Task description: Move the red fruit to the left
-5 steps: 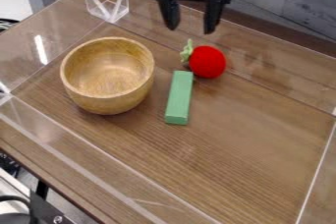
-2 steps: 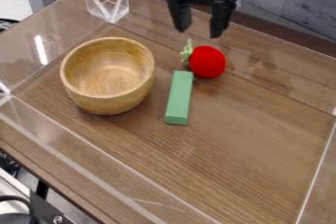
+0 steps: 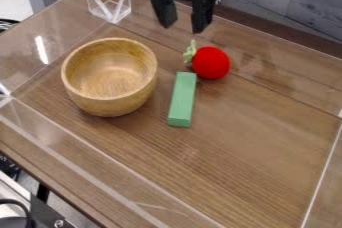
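Above the table's far edge, gripper [image 3: 182, 17] pointing down, fingers spread and pinching nothing. Just below and to its right on the wooden table [image 3: 254, 132], the red fruit [image 3: 210, 63]; beside it, a green block [image 3: 182, 98]; farther left, a wooden bowl [image 3: 110, 75].

The arm above the gripper [image 3: 182, 20] is cut off by the top edge; only the black fingers and part of the mount show. Well below and left of the gripper, dark equipment [image 3: 24, 210] is cropped at the bottom-left corner and cannot be identified. The clear enclosure wall [image 3: 325, 187], far lower right, runs out of frame.
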`<state>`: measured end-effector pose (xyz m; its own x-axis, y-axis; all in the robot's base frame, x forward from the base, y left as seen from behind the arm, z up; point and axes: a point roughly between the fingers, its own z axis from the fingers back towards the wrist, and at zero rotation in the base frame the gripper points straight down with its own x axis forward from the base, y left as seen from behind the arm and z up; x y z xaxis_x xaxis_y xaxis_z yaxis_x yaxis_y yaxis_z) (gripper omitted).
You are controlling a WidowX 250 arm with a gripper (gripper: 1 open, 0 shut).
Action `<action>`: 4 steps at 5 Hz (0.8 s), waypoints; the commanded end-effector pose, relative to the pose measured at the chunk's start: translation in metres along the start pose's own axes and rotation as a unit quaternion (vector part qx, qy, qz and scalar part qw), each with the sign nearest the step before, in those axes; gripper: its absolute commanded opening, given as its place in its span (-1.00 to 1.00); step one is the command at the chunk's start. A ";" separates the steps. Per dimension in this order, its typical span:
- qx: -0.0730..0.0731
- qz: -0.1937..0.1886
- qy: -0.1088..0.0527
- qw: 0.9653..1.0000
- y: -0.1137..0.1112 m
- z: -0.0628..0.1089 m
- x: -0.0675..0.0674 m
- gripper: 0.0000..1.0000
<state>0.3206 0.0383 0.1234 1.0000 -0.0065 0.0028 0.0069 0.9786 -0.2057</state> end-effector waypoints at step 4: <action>-0.001 -0.145 0.013 0.989 -0.066 -0.014 -0.014 1.00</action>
<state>0.3018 -0.0332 0.0996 0.9523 -0.3019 -0.0432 0.2843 0.9300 -0.2328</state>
